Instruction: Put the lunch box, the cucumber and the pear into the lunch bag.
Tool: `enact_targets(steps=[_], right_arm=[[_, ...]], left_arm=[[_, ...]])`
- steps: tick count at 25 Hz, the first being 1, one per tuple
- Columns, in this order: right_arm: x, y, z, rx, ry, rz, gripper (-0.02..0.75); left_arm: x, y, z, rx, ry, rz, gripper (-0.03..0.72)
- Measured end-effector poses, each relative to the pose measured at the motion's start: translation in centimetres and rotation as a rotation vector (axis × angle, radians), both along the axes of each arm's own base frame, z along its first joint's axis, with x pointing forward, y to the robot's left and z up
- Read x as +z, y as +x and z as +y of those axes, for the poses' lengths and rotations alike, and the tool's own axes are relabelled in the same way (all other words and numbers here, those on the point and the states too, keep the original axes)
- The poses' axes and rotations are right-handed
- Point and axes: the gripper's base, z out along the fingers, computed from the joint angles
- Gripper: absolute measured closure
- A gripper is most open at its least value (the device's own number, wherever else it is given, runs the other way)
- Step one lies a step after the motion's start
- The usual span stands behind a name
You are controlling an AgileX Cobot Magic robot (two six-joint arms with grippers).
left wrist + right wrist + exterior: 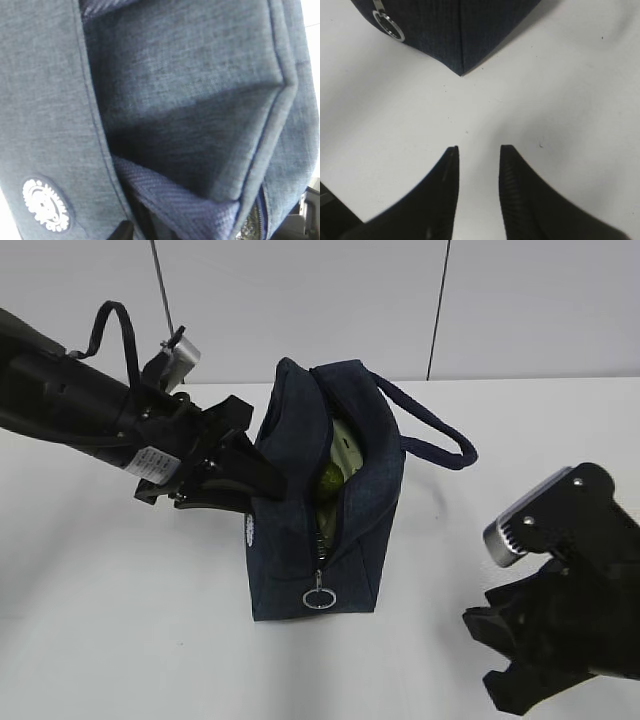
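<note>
Lunch bag (330,540) carries an unreadable round white emblem (45,204); left fingers (262,476) pinch its side, right fingers (520,195) spread

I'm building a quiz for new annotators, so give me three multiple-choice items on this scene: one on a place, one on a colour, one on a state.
1. Where does the silver ring pull hang?
A. at the near end of the dark navy fabric lunch bag, low down
B. on a looped handle
C. flat on the white table

2. What colour is the round emblem on the bag's side?
A. red
B. white
C. yellow

3. How is the right gripper?
A. shut on the ring pull
B. clamped on a handle
C. empty above the table, jaws apart

Answers: 1 A, the exterior view shows the ring low on the bag's near end; 2 B, it shows white in the left wrist view; 3 C, the right wrist view shows bare table between its fingers.
</note>
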Motion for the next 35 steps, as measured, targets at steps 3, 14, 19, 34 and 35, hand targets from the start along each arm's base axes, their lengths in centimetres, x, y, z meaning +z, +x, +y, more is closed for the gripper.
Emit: enact_targets(steps=[3, 14, 19, 34, 35], right_arm=[[-1.6, 0.8, 0.4, -0.02, -0.011, 0.039, 0.519], [-1.7, 2.6, 1.3, -0.055, 0.038, -0.024, 0.519], [-1.3, 2.4, 2.2, -0.022, 0.062, -0.068, 0.519], [-1.9, -1.2, 4.4, 0.163, 0.292, -0.276, 0.519], [-2.1, -1.3, 4.4, 0.172, 0.304, -0.279, 0.519]], left_arm=[[0.0, 0.0, 0.0, 0.0, 0.0, 0.0, 0.45], [0.0, 0.0, 0.0, 0.0, 0.001, -0.002, 0.45], [0.0, 0.0, 0.0, 0.0, 0.002, -0.006, 0.45], [0.0, 0.1, 0.0, -0.027, 0.007, -0.042, 0.45], [0.0, 0.1, 0.0, -0.029, 0.007, -0.044, 0.45]])
